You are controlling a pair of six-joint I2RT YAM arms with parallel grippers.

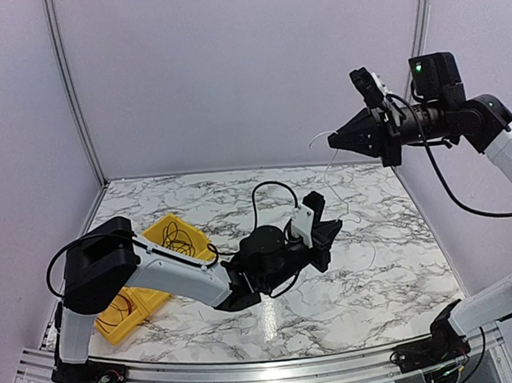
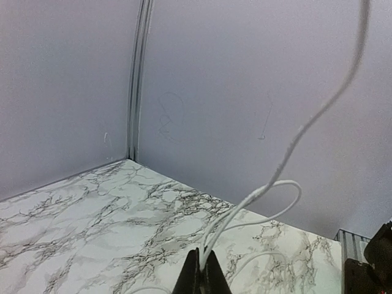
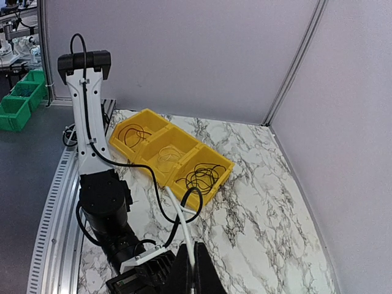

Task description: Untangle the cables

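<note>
Left hand (image 2: 201,274): fingers pressed together, pinching white cable (image 2: 286,156), low over the marble surface (image 1: 404,268) near its middle. Several strands leave the pinch. One makes a small loop to the right; one long strand climbs up and right, out of the wrist view.

Right hand (image 1: 336,139): raised high over the far right of the surface, pointing left. Its fingers are clamped together on the same white cable, and a short free end curls past the tips. The cable hangs in a loose curve between the two hands.

Yellow bin (image 3: 187,138), three compartments, at the left side of the surface. Black cable lies coiled in the far end compartment, reddish-brown cable in the near one, a pale coil (image 3: 164,158) in the middle one.
</note>
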